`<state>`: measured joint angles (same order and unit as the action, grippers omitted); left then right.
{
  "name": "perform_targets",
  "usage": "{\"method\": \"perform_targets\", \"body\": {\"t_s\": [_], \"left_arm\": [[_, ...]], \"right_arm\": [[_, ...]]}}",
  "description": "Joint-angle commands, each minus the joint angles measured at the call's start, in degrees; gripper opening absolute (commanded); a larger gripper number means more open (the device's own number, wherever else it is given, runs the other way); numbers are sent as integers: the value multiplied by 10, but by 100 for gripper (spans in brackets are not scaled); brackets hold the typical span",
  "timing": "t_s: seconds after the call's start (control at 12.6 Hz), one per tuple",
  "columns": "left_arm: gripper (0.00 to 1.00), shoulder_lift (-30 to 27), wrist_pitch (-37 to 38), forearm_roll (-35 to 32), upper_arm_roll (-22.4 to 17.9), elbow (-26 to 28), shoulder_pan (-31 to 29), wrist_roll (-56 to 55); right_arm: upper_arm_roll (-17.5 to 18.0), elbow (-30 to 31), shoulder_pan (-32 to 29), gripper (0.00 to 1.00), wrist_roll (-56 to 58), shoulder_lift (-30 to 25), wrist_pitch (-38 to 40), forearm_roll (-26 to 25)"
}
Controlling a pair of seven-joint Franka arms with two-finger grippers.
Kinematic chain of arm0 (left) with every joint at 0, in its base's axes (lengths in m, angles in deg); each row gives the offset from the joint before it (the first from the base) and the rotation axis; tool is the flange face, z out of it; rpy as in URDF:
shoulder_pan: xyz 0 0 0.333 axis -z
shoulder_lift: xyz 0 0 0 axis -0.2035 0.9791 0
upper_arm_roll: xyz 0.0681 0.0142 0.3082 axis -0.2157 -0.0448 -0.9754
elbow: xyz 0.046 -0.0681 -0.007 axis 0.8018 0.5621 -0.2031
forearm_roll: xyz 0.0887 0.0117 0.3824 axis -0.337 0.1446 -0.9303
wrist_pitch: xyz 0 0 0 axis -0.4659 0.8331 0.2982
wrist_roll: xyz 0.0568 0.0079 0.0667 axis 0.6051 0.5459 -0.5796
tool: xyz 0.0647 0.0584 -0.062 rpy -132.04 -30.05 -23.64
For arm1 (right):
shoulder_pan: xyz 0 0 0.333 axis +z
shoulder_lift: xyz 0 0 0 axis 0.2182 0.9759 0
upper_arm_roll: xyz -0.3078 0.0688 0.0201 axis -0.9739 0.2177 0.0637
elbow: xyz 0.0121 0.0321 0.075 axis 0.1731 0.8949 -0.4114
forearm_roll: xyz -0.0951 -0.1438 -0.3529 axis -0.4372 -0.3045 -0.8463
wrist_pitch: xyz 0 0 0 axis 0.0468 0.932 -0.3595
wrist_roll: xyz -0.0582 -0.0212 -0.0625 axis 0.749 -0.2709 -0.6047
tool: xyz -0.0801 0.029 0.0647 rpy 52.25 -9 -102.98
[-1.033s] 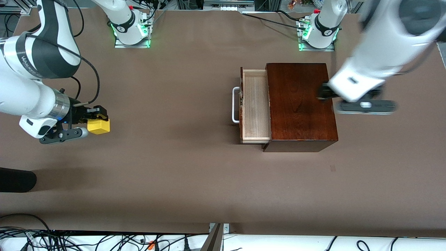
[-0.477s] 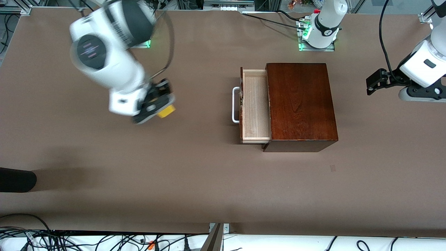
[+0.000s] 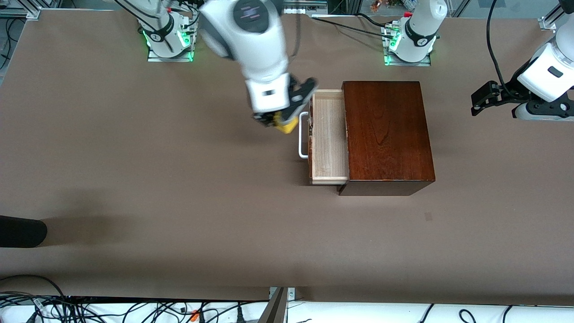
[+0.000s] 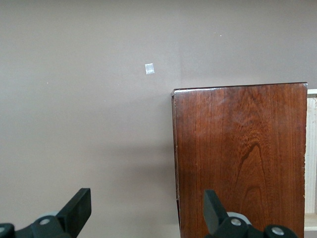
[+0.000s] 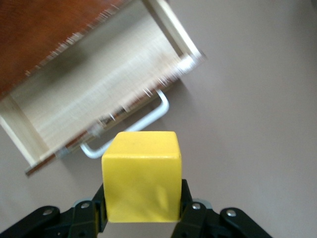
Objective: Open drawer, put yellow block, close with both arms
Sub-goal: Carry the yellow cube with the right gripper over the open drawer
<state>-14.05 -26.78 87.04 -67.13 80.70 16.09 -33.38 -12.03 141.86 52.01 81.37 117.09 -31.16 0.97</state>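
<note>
Yellow block (image 5: 141,176), plain cube, pinched by right end effector (image 3: 280,120); left end effector (image 3: 486,99) spread.

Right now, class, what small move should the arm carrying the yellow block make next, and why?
Probably carry it a little farther toward the left arm's end, until it is over the tray. The right end effector, shut on the yellow block, hangs just short of the white handle, while the drawer stands open and empty. The left end effector waits open, off the box.
</note>
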Motion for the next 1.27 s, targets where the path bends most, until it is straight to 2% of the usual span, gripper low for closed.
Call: {"method": "perform_targets", "body": {"t_s": [0.0,0.4,0.79,1.19], "left_arm": [[100,-14,-9,10,2,16,-11,7],[100,-14,-9,10,2,17,-14,9],[100,-14,-9,10,2,16,-18,11],[100,-14,-9,10,2,16,-18,11]], "right_arm": [[-5,-93,40,18,38,71,-6,-38],[-7,-93,102,20,46,99,-26,-109],[-7,-92,128,20,61,150,-41,-150],[-8,-87,123,22,122,159,-44,-152]]}}
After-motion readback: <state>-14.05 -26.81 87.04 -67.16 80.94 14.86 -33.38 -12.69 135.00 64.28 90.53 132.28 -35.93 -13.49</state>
